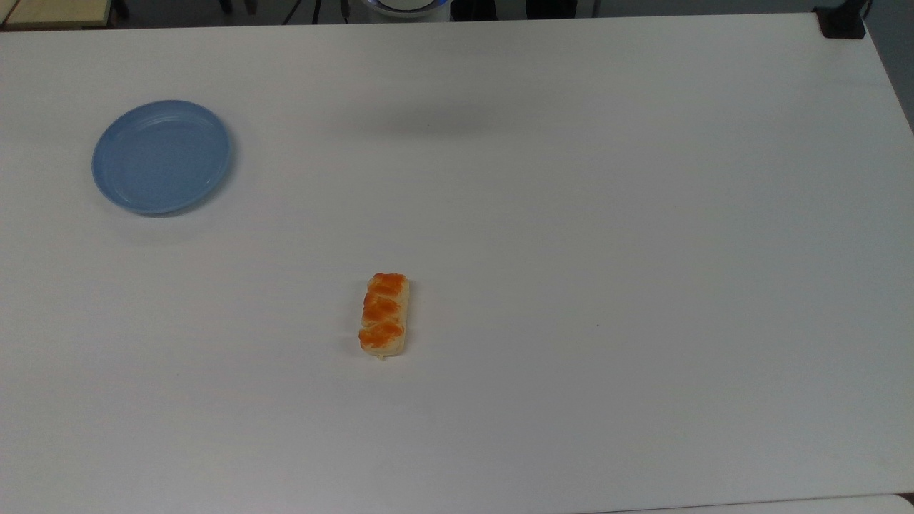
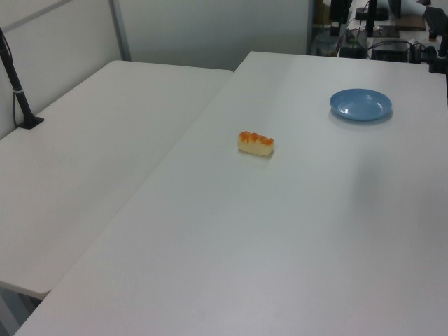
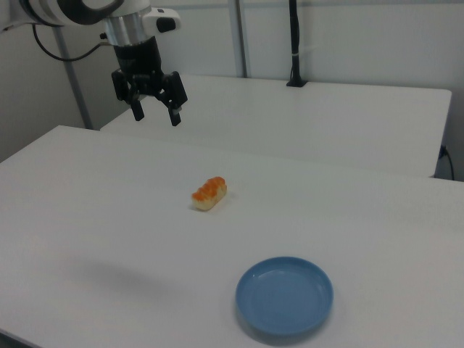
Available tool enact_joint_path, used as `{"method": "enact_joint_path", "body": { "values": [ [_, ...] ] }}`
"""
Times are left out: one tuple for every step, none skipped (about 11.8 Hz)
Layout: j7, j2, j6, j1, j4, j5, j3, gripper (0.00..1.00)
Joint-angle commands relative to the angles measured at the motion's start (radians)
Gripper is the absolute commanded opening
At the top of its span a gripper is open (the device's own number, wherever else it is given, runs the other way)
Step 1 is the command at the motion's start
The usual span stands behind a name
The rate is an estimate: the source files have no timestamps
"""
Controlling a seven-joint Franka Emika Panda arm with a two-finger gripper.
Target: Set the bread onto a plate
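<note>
Two task items logged on white table [image 1: 571, 214], well apart, with broad bare surface all round. Bread [image 1: 384, 314] seen near table's middle in top view, long axis running toward the view's top and bottom, glazed bumps up, flat on tabletop, far from every edge. Plate [image 1: 161, 156] found toward top view's upper left, upright, nothing on it, nearer the table's far edge than the bread. Second white table [image 2: 91, 161] noted alongside in left view, abutting along a seam at the left view's left of the bread; black post [image 2: 14, 77] standing at its far side.

Gripper [image 3: 155, 113] observed in right view, high above tabletop at the right view's upper left, pointing down, fingers [image 3: 174, 109] spread apart, gripping nothing. Bread [image 3: 209, 193] lay below and to the right view's right of gripper, clear of it; plate [image 3: 284, 296] lay nearer the camera, further from gripper.
</note>
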Motion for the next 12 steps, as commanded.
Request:
{"method": "enact_joint_path", "body": {
  "values": [
    [-0.019, -0.008, -0.014, -0.025, -0.017, -0.006, 0.044, 1.0],
    [-0.019, -0.01, -0.014, -0.025, -0.017, -0.006, 0.046, 1.0],
    [-0.019, -0.01, -0.014, -0.025, -0.017, -0.006, 0.044, 1.0],
    [-0.019, -0.01, -0.014, -0.025, -0.017, -0.006, 0.044, 1.0],
    [-0.019, -0.01, -0.014, -0.025, -0.019, -0.006, 0.044, 1.0],
    [-0.019, -0.01, -0.014, -0.025, -0.019, -0.006, 0.044, 1.0],
    [-0.019, -0.008, -0.014, -0.025, -0.019, -0.006, 0.046, 1.0],
    [-0.019, -0.008, -0.014, -0.025, -0.019, -0.006, 0.046, 1.0],
    [-0.019, -0.008, -0.014, -0.025, -0.019, -0.006, 0.046, 1.0],
    [-0.018, -0.005, -0.011, -0.025, -0.019, -0.006, 0.051, 1.0],
    [-0.018, -0.004, -0.005, -0.027, -0.022, -0.004, 0.06, 1.0],
    [-0.018, 0.007, 0.001, -0.027, -0.022, -0.004, 0.06, 1.0]
  ]
}}
